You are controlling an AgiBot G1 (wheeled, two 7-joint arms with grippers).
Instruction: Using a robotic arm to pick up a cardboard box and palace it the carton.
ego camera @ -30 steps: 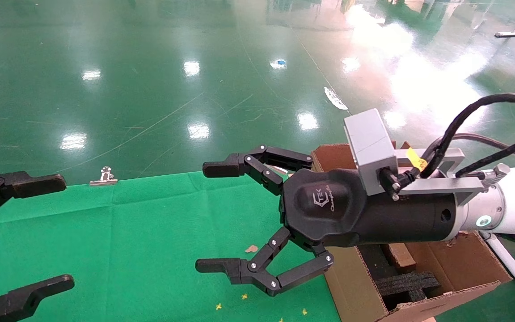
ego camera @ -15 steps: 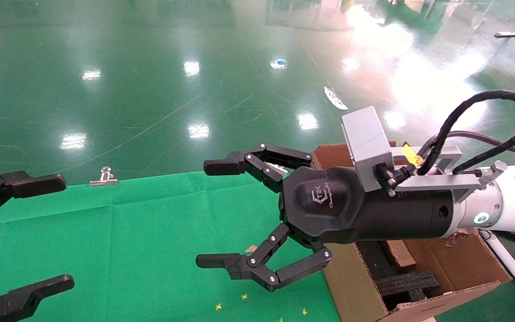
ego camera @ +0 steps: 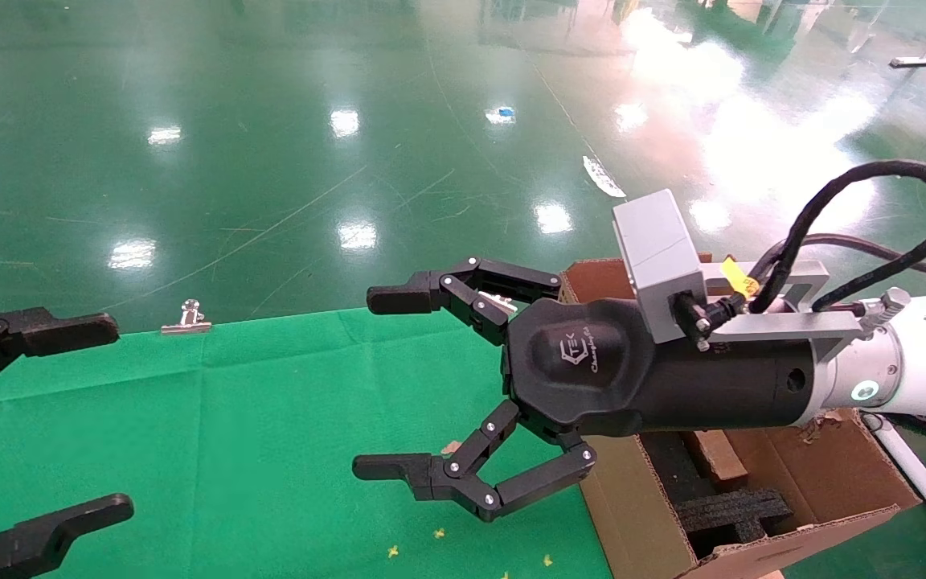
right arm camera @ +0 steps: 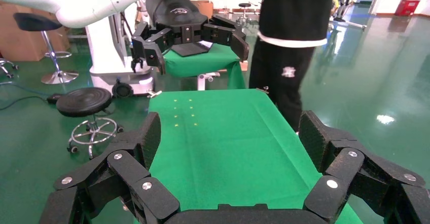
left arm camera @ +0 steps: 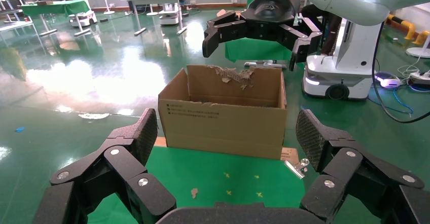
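Glossy green floor (ego camera: 270, 145) stretched behind the green-draped counter (ego camera: 230, 418). At the counter's right edge sat the carton (ego camera: 817, 490), flaps torn, black foam (ego camera: 732, 511) inside and the box (ego camera: 716, 457) lying in it beside the foam, partly hidden by the arm. The right arm (ego camera: 913, 366) reached across above the carton, its claw (ego camera: 387, 386) released, fingers spread wide and empty over the counter. The left claw (ego camera: 69, 418) hung at the counter's left edge, likewise spread and empty. A metal clip (ego camera: 186, 320) lay at the counter's far edge.
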